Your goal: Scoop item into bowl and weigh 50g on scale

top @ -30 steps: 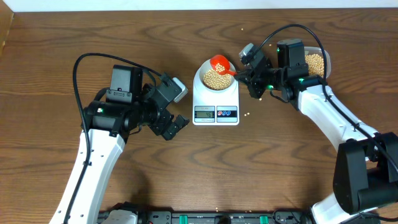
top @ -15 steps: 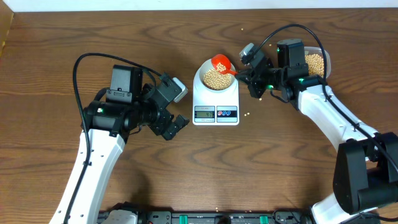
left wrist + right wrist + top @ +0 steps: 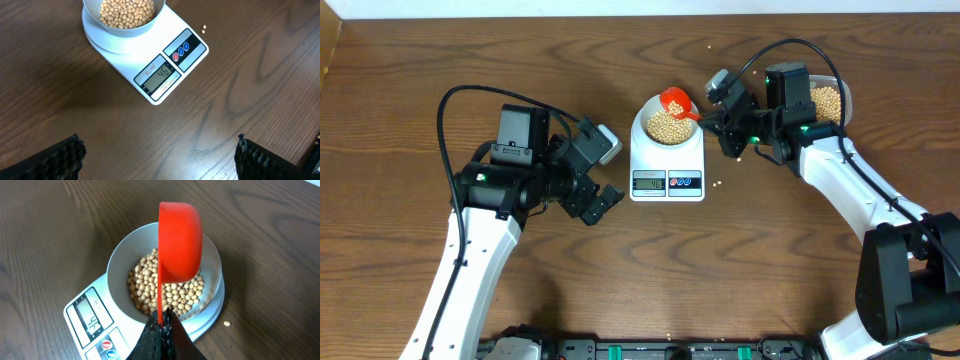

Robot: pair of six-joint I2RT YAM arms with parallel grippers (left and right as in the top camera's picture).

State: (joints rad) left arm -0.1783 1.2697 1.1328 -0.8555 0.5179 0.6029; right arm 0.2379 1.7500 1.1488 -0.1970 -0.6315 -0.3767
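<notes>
The pale bowl [image 3: 667, 124] stands on the white scale [image 3: 667, 160] and holds many tan beans [image 3: 666, 127]. The scale's display [image 3: 159, 77] reads 46. My right gripper [image 3: 712, 122] is shut on the thin handle of a red scoop [image 3: 674, 101], held tilted over the bowl's far right rim; in the right wrist view the scoop [image 3: 179, 242] hangs on edge above the beans [image 3: 165, 287]. My left gripper [image 3: 595, 190] is open and empty, well above the table to the left of the scale, its fingertips [image 3: 62, 156] wide apart.
A clear tub of beans [image 3: 828, 101] stands at the back right behind my right arm. Loose beans lie on the wood near the scale, one just right of it [image 3: 721, 183] and one farther back [image 3: 711, 45].
</notes>
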